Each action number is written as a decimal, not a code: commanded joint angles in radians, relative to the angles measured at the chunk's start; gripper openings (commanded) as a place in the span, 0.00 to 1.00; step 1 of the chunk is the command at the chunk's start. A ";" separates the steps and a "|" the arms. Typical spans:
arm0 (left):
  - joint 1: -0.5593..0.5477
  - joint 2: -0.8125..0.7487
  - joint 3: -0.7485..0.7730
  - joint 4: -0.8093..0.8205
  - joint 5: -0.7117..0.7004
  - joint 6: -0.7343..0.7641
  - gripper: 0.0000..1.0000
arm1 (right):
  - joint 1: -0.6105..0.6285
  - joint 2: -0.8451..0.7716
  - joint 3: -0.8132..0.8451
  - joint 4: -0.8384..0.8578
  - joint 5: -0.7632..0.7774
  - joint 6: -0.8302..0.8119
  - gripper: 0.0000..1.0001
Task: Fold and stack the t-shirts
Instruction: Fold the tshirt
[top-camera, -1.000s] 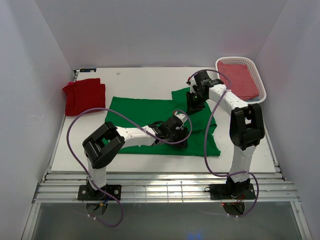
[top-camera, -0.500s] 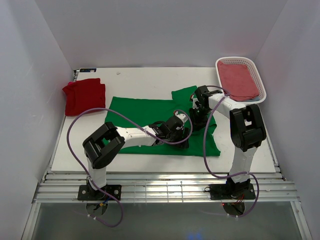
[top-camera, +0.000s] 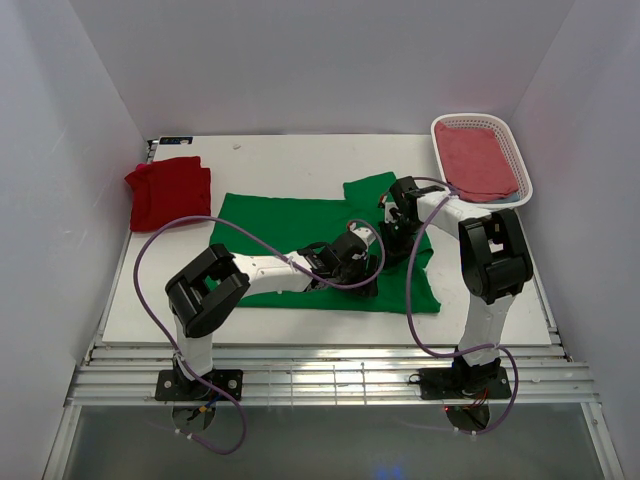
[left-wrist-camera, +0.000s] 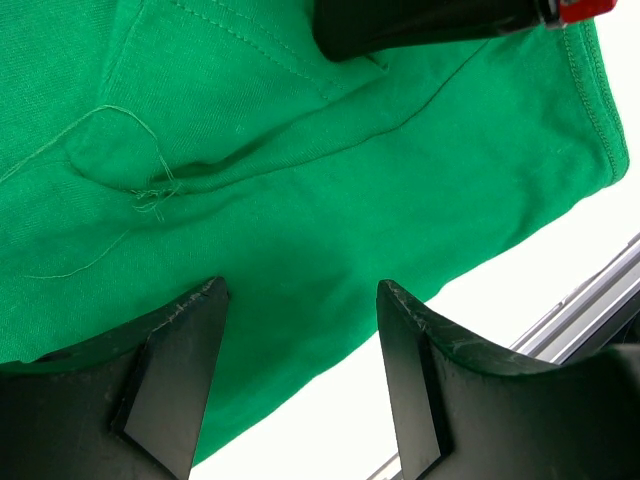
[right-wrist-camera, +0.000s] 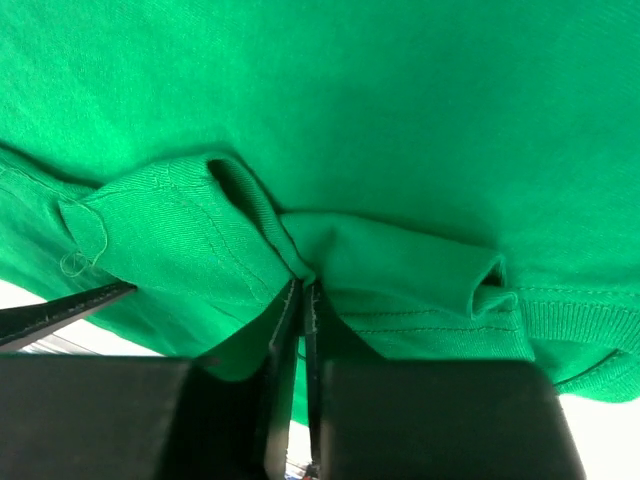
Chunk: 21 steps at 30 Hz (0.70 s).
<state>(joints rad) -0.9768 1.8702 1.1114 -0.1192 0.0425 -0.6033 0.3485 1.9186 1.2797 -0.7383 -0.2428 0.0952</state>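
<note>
The green t-shirt (top-camera: 285, 222) lies spread across the middle of the white table (top-camera: 290, 158). A red t-shirt (top-camera: 168, 190) sits folded at the back left. My left gripper (top-camera: 358, 264) hovers low over the green shirt's near right part. In the left wrist view it (left-wrist-camera: 300, 305) is open, straddling the shirt's hem (left-wrist-camera: 300, 190) with nothing between its fingers. My right gripper (top-camera: 393, 232) is down on the shirt's right sleeve area. Seen from the right wrist, it (right-wrist-camera: 303, 288) is shut on a puckered fold of green cloth (right-wrist-camera: 350, 90).
A white basket (top-camera: 527, 186) at the back right holds a pinkish-red cloth (top-camera: 475, 155). Purple cables loop from both arms over the shirt. Part of the right arm (left-wrist-camera: 430, 20) shows black at the top of the left wrist view. The table's metal front rail (top-camera: 320, 375) runs by the arm bases.
My right gripper came nearer and down onto the green shirt, then shut on a fold of it. The left gripper stayed in place and open.
</note>
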 joint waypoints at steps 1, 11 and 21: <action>0.003 -0.003 -0.032 -0.080 -0.059 0.005 0.73 | 0.010 -0.024 -0.022 0.008 -0.015 -0.006 0.08; 0.003 0.000 -0.038 -0.079 -0.061 0.000 0.72 | 0.012 -0.049 0.219 -0.073 -0.015 0.009 0.08; 0.003 0.004 -0.039 -0.080 -0.061 0.005 0.72 | 0.010 0.156 0.401 -0.056 -0.114 -0.029 0.08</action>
<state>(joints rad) -0.9775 1.8702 1.1076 -0.1131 0.0288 -0.6106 0.3580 1.9945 1.6421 -0.7971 -0.3035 0.0937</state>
